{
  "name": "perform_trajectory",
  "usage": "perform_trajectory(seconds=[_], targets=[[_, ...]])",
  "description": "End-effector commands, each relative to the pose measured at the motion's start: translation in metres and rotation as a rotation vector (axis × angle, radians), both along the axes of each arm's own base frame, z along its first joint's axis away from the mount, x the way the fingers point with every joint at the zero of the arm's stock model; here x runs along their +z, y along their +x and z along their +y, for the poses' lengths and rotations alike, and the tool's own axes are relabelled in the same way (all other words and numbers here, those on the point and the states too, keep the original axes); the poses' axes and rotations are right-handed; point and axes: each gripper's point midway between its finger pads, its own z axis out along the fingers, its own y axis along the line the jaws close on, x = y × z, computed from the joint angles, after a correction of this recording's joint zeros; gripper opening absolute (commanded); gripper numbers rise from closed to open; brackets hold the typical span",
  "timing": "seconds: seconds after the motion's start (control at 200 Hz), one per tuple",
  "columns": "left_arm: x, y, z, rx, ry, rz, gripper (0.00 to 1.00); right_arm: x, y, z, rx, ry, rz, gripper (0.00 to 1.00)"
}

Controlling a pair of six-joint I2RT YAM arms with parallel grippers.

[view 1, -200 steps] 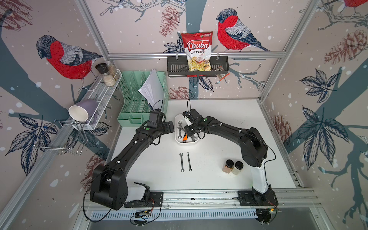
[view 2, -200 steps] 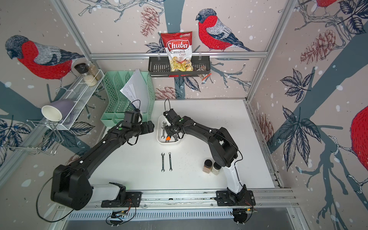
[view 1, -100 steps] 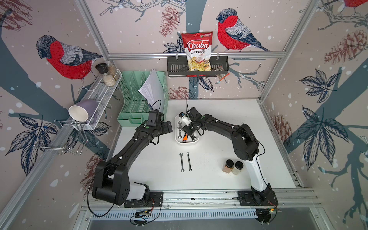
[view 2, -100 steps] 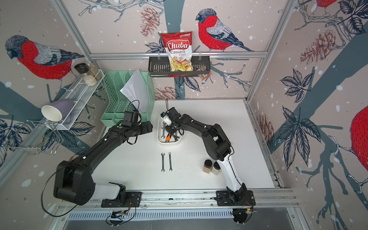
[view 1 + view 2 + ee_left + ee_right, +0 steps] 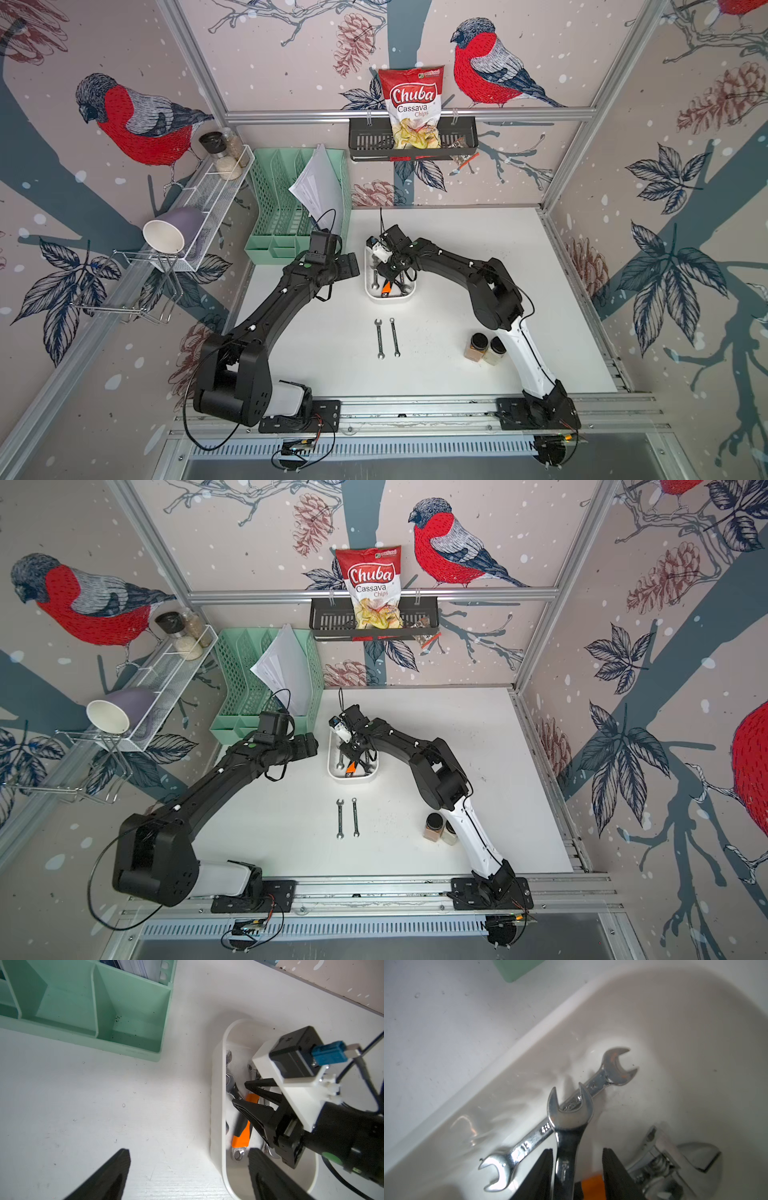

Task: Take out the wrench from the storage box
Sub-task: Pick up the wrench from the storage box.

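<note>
Taking 12 o'clock as the back wall in both top views, the white storage box (image 5: pixel 390 298) stands on the table (image 5: pixel 498 232) a little behind the centre, with its long side running from 12 to 6 o'clock. The right hand (image 5: pixel 385 273) reaches down into the box from 3 o'clock. In the right wrist view its two black fingers (image 5: pixel 544 1169) stand on both sides of the shaft of a silver wrench (image 5: pixel 566 1124). This hand is narrow but not closed: a gap shows between the shaft and one finger. The other finger is just beside the shaft, and I cannot tell if it touches. The open head of this wrench lies across a second wrench (image 5: pixel 529 1145), which rests along the inner wall of the box. An adjustable wrench (image 5: pixel 660 1161) with an orange handle is also inside the box. The left hand (image 5: pixel 352 266) hovers just beside the box at 9 o'clock. In the left wrist view its fingers (image 5: pixel 116 1172) stand wide apart, with nothing between them. Two wrenches (image 5: pixel 379 338) lie side by side on the table at 6 o'clock of the box, apart from it. Two jars (image 5: pixel 478 347) stand at about 4 o'clock, and the green file organizer (image 5: pixel 291 216) is at 10 o'clock.
</note>
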Motion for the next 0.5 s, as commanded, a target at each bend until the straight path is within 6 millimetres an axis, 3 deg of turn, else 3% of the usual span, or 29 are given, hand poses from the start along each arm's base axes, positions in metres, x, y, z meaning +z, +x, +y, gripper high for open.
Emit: perform_trajectory(seconds=[0.0,0.265,0.495], targets=[[0.001,0.002,0.001,0.001,0.008,-0.009,0.92,-0.004,-0.003,0.001,0.006,-0.013,0.011,0.43],[0.001,0.003,0.003,0.007,0.009,-0.011,0.92,-0.018,-0.003,0.001,-0.007,-0.023,0.029,0.29],[0.0,0.003,0.004,0.008,0.012,-0.008,0.92,-0.016,0.006,0.003,-0.04,-0.02,0.007,0.08]])
